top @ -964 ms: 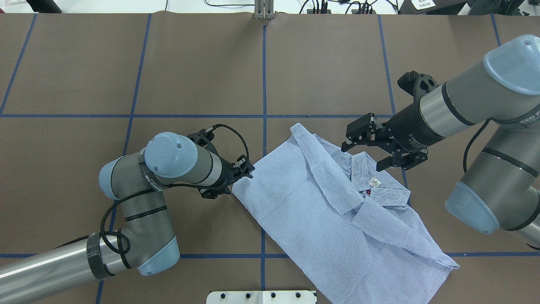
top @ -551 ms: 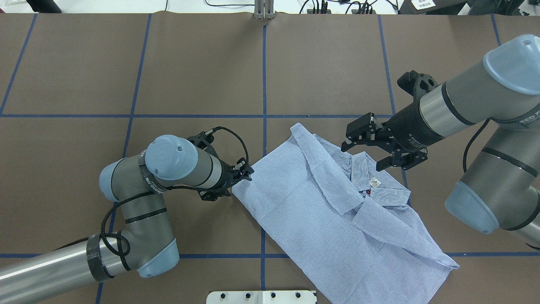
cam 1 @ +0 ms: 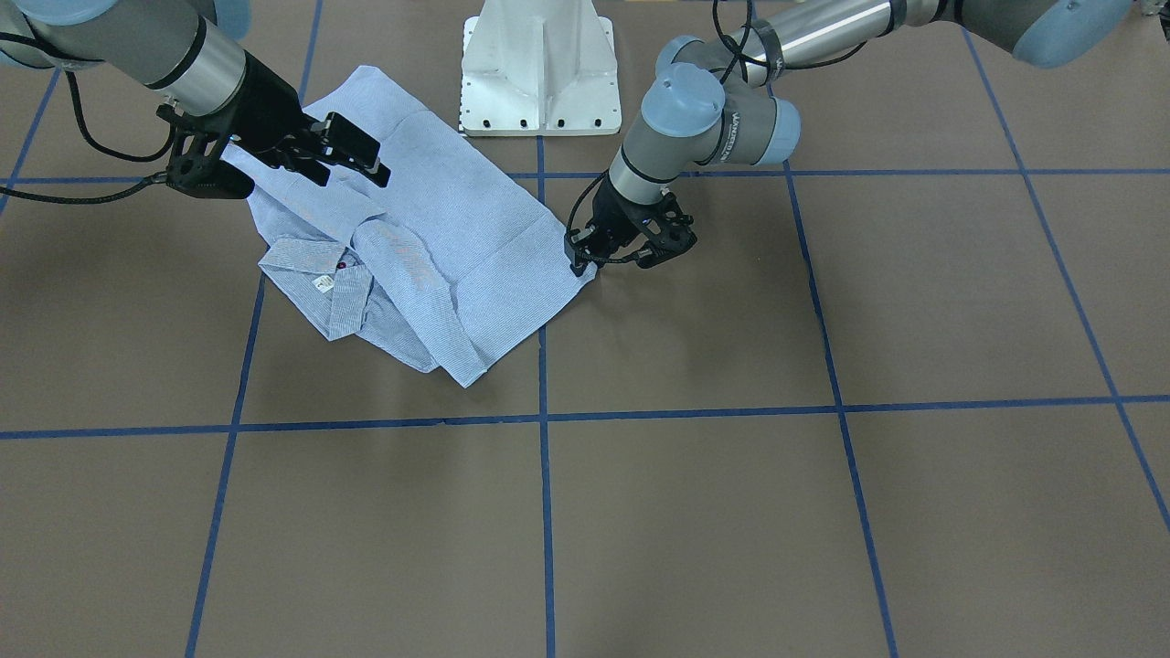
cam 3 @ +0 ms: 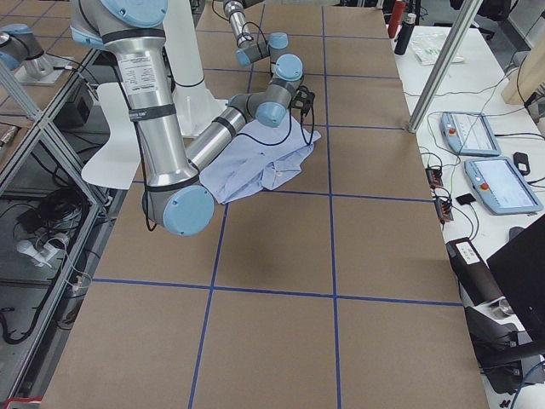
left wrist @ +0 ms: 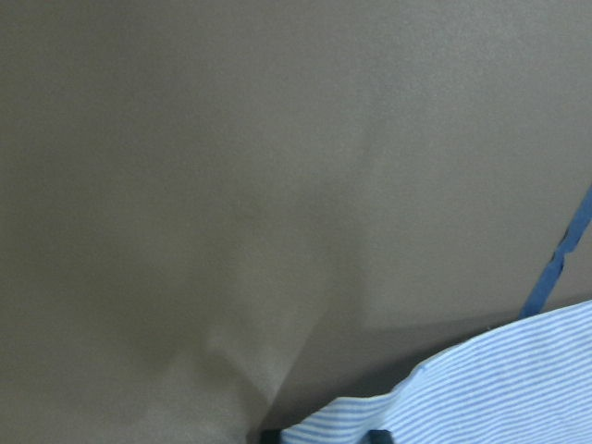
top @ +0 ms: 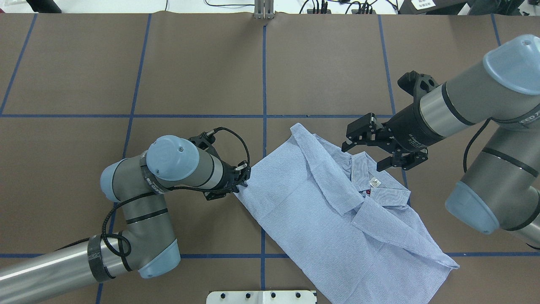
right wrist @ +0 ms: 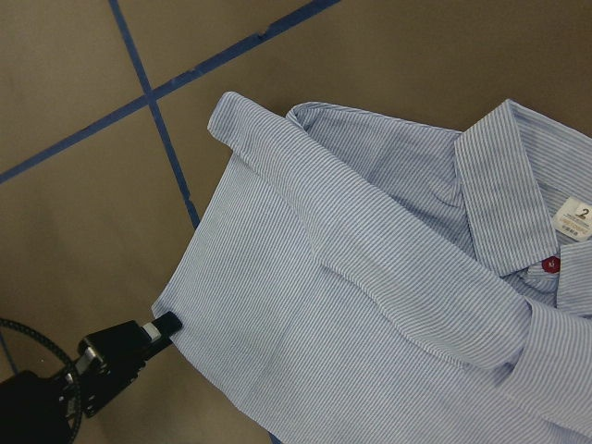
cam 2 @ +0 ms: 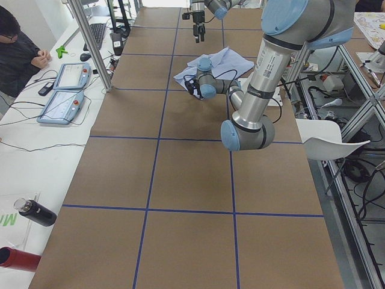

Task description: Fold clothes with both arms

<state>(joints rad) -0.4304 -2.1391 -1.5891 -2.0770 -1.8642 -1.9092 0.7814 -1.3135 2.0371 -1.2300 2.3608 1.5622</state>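
Observation:
The striped shirt (top: 312, 211) lies crumpled on the brown table, collar and white label (top: 374, 182) to its right side. My left gripper (top: 244, 179) is at the shirt's left corner (cam 1: 585, 274), closing on that edge. In the left wrist view the cloth (left wrist: 499, 388) runs between the fingertips at the bottom. My right gripper (top: 361, 157) hovers open above the collar area (cam 1: 315, 274) with nothing held. The right wrist view looks down on the shirt (right wrist: 351, 305) and shows the left fingers (right wrist: 165, 326) on its corner.
The white pedestal (cam 1: 539, 73) stands just behind the shirt at the robot's side. Blue tape lines (top: 264, 84) grid the brown table. A person (cam 2: 18, 48), teach pendants (cam 2: 60, 90) and bottles (cam 2: 36, 212) are at a side bench off the table.
My left gripper has shifted slightly toward the robot and the shirt's left corner has bunched under it. The right arm has not moved.

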